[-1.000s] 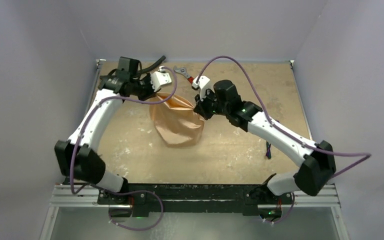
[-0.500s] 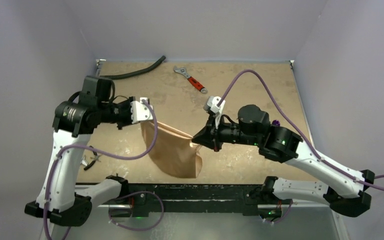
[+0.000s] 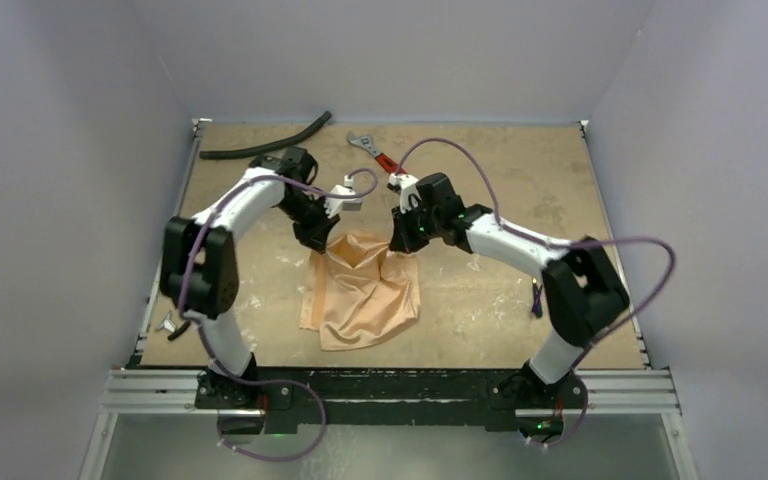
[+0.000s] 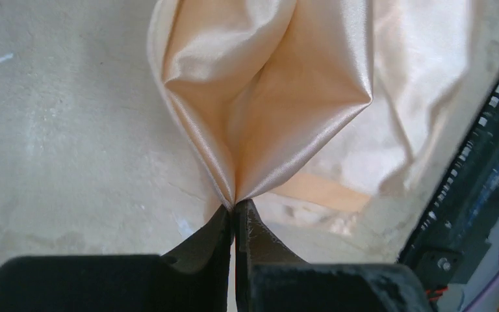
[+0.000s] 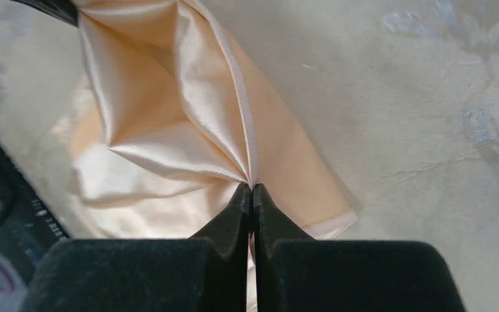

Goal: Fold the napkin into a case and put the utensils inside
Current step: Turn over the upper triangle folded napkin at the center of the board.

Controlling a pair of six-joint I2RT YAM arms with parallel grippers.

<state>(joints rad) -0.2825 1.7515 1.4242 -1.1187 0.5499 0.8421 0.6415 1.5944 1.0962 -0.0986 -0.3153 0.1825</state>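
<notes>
The left claw (image 4: 235, 211) is pressed together on a corner of the napkin (image 4: 266, 84), the satin gathering into sharp pleats that fan out from the pinch. The right claw (image 5: 251, 192) is pressed together in the same way on the other far corner of the napkin (image 5: 162, 130), with a hemmed edge running straight into its tips. From above, the left claw (image 3: 325, 244) and right claw (image 3: 397, 243) stand near each other, and the held edge sags in a loose dip between them, so it is not pulled taut. From both claws the napkin (image 3: 365, 290) spills toward the arm bases and lies rumpled on the table (image 3: 480, 310), its long axis running from the claws to the near edge and its free end nearest the bases. Neither arm is nearer, since each holds its own corner. As I judge it, the next move turns on this: the free cloth lies on the base side of both claws, so a fold must carry the held edge that way, and the claws need to spread apart first to flatten it. No case is formed yet. Beyond the claws lie a wrench (image 3: 380, 158) and a hose (image 3: 265, 148). Well to the right of the right claw is a slim dark piece, likely the utensils (image 3: 537, 298), too small to be sure.
</notes>
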